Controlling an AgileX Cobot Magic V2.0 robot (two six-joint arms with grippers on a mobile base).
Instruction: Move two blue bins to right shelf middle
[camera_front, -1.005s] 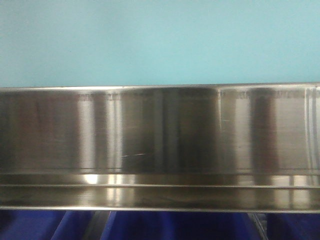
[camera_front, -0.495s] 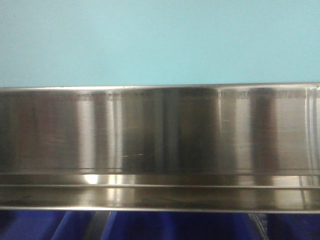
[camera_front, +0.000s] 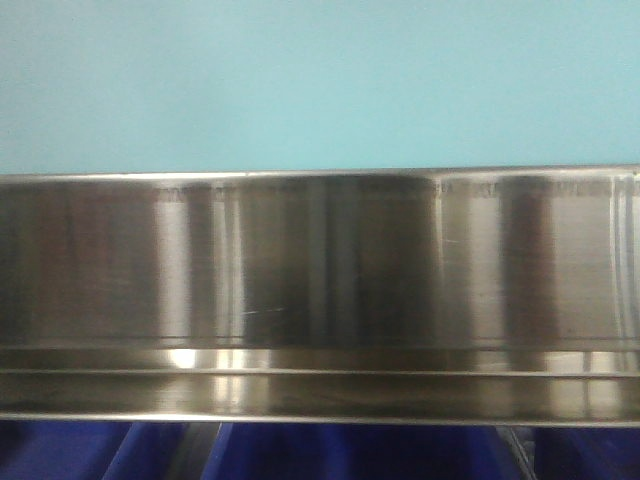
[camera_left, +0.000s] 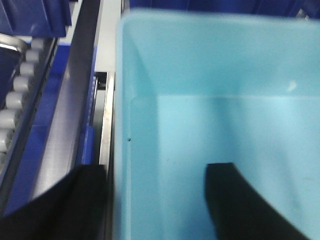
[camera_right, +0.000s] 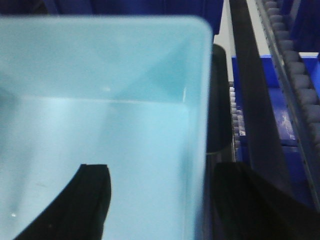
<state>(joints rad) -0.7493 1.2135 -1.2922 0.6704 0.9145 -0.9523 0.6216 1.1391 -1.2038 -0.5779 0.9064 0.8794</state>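
As fingers (camera_left: 240, 205) straddle it, bin wall (camera_left: 122, 100) between.

No legible text or markings.

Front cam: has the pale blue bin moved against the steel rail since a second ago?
No visible shift: the bin meets the rail top edge at the same line. Its plain wall would hide sideways sliding.

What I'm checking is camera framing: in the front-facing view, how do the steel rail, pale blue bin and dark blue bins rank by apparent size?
1. steel rail, tallest band.
2. pale blue bin, somewhat shorter band.
3. dark blue bins, thin strip.
All are cropped, so true sizes stay unsure.
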